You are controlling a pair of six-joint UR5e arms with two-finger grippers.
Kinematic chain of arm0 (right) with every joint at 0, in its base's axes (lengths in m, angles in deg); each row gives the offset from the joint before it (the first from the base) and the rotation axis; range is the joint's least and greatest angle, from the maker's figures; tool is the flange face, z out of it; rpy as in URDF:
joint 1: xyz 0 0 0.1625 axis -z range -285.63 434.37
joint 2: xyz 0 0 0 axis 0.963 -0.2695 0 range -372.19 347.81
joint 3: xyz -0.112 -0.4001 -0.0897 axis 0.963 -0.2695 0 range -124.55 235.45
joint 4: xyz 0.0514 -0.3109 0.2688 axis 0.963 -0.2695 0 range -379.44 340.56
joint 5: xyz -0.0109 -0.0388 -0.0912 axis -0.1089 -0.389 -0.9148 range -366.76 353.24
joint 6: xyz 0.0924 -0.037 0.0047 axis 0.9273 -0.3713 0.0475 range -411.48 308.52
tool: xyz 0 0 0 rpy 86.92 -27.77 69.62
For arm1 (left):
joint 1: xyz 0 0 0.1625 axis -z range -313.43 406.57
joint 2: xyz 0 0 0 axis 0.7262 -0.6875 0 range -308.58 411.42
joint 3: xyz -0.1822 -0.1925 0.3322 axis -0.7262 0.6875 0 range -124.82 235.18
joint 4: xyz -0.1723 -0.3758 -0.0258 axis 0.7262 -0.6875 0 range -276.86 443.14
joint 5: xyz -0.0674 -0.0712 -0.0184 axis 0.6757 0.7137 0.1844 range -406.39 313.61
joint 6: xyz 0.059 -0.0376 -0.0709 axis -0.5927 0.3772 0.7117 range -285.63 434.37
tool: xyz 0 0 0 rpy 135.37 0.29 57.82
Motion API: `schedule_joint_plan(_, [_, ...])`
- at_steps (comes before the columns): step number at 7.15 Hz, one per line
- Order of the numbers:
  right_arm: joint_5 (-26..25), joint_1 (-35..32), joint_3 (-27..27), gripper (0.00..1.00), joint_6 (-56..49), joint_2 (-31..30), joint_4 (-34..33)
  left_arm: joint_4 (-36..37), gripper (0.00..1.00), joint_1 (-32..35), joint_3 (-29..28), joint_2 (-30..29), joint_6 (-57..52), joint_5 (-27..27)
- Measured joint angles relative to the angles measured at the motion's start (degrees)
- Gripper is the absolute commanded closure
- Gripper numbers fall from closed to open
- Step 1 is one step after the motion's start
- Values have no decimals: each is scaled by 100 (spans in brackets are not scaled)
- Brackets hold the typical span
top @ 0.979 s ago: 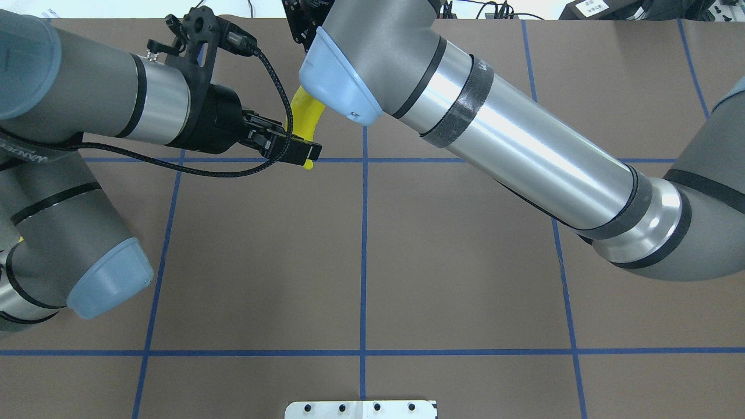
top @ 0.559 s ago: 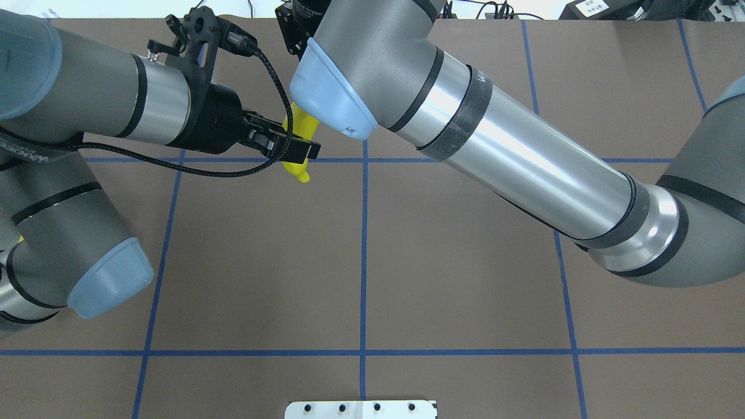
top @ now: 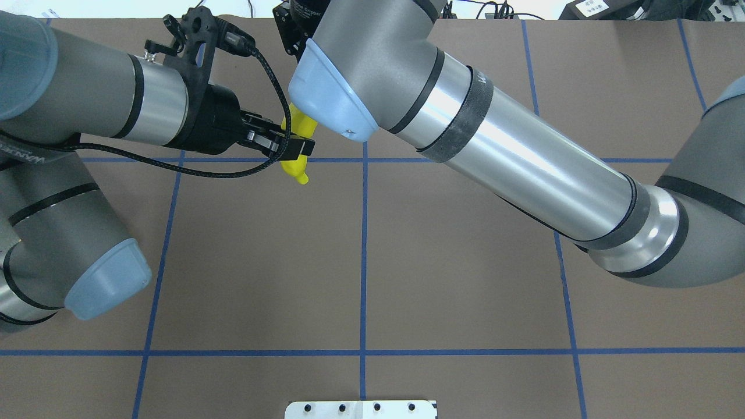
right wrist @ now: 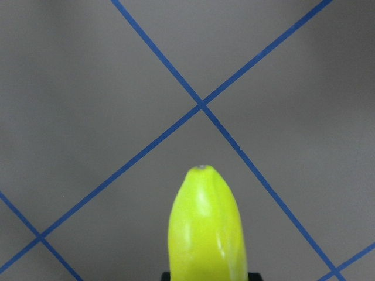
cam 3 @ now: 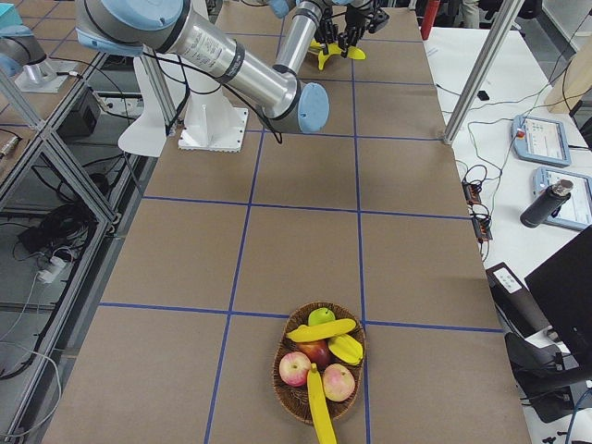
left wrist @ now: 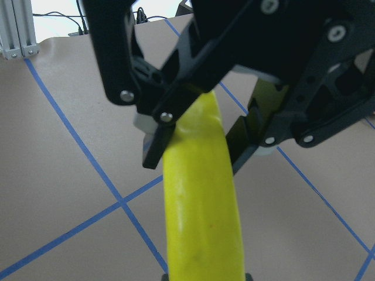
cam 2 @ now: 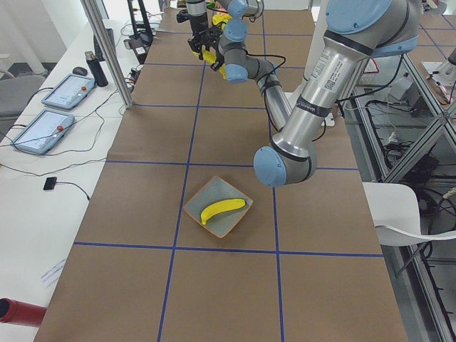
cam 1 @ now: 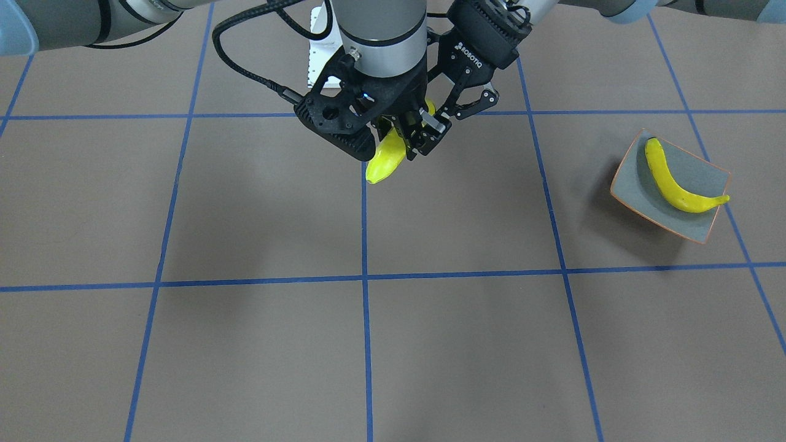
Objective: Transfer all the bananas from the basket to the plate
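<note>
A: Right-end view, nearest first: the basket [cam 3: 285,396] sits at the robot's right end of the worktop [cam 1: 245,202]. Three basket bananas [cam 3: 321,330] by my count, among apples [cam 3: 296,368]; one pokes out over the near rim.

B: So the task is partway. Mid-worktop?

A: The held banana [cam 1: 384,162] is in the air, tip toward the worktop, between the two grippers. The right gripper [left wrist: 202,140] comes down from above — jaws clamped on the banana, closed against both flanks in the left wrist view. The left gripper [top: 294,148] reaches in from the side, jaws about the banana's middle. Pressing or only around it: cannot tell.

B: Far end?

A: The plate [cam 1: 642,193], well apart from the grippers, toward the robot's left end. One plated banana [cam 1: 669,189] lies corner to corner in it.

B: Step in hand, then: hand-over, right to left.

A: Agreed, as a reading. The next move calls for a firm left grip before the right jaws part — otherwise the banana drops. Then carry it to the plate and lay it alongside the plated banana; little room there, so a low release.
</note>
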Motion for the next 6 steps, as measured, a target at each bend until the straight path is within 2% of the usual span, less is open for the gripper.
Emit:
schedule_joint_plan(1, [-4,0,42,0,-21,-21,0,-1,100,3,18,13,10,7])
schedule_joint_plan(4, [-17,-2,249,0,-155,-62,-2,4,100,7,25,40,25,17])
schedule_joint_plan(6, [-15,-104,590,0,-261,-178,-8,12,100,18,59,205,31,25])
